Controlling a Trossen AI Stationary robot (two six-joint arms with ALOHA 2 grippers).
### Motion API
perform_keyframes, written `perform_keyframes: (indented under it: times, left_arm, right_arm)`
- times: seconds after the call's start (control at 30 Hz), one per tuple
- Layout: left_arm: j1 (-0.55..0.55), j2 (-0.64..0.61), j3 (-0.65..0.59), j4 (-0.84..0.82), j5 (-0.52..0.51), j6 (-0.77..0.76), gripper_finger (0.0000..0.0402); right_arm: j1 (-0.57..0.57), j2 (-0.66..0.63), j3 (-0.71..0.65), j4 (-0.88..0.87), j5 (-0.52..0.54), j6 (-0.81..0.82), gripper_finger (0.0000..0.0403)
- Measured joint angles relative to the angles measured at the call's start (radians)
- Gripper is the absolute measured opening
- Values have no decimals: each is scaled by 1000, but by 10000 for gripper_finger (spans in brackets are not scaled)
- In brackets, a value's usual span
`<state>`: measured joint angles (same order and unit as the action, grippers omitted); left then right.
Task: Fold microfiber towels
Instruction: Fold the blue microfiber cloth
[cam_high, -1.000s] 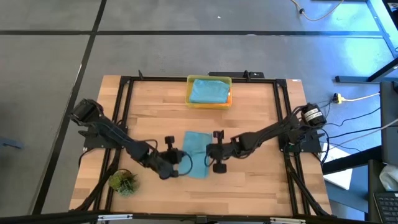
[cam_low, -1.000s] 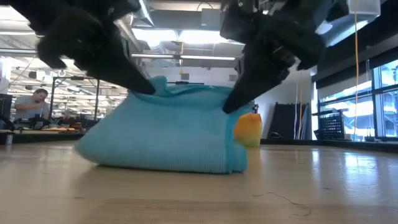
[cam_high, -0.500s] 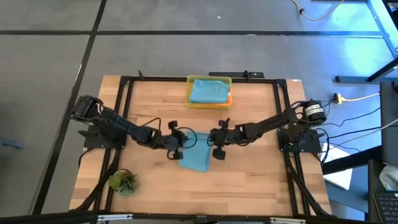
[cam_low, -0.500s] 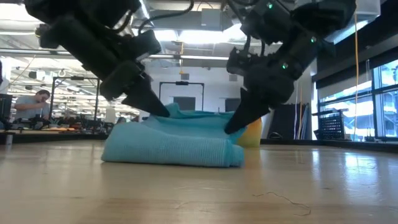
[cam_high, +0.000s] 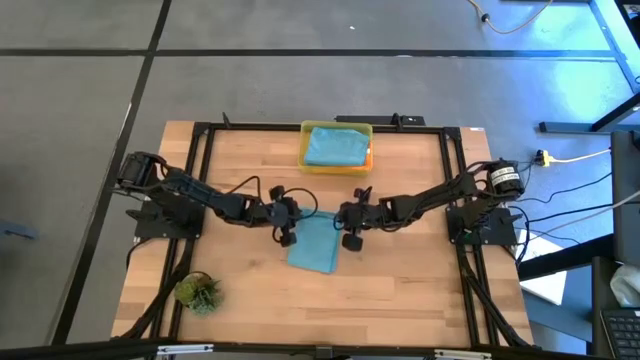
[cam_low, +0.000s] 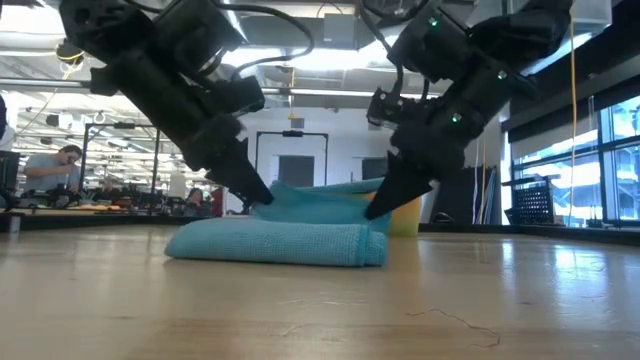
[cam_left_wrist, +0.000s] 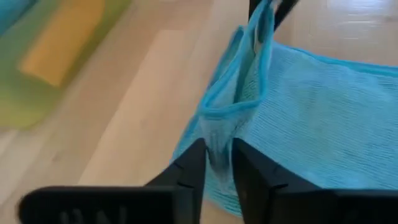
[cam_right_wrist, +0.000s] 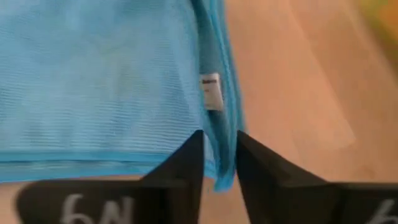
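wooden table (cam_high: 420, 290) bears folded teal towel (cam_high: 314, 246), long axis front-to-back.

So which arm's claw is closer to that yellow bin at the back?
Right, slightly. The right gripper sits just below the yellow bin, at the teal towel's corner; the left gripper holds the other far corner.

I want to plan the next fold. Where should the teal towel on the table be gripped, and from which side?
Probably at the two far corners of the teal towel, on the edge facing the yellow bin. That edge stands slightly raised while the rest lies flat. The left gripper and right gripper already straddle those corners, each coming from its own side.
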<state>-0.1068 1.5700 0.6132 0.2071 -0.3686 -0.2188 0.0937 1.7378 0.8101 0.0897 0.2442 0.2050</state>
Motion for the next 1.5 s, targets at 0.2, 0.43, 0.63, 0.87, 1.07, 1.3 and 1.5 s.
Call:
perform_keyframes:
  times: [0.2, 0.43, 0.63, 0.87, 1.07, 1.3, 1.5]
  left_arm:
    - [3, 0, 0, -7, -124, -11, 114]
    - [-44, -42, 0, -30, -41, 41, 120]
    - [-255, -59, 11, -27, -13, 200, 119]
    - [-440, -1, 51, -34, -50, 193, 125]
    - [-444, 3, 61, -80, -64, 150, 154]
    - [-405, 11, 60, -160, -8, 121, 190]
    - [-389, 74, 61, -150, -5, 208, 208]
  right_arm:
    - [0, -11, 0, -61, 96, 0, 154]
    - [55, -110, 0, -106, 94, -82, 179]
    - [231, -124, 0, -27, 26, -190, 162]
    - [361, -25, 1, 171, 23, -187, 188]
    - [361, 61, 1, 245, 24, -181, 261]
    - [359, 138, 36, 250, 68, -239, 298]
    - [352, 222, 82, 246, 77, -293, 290]
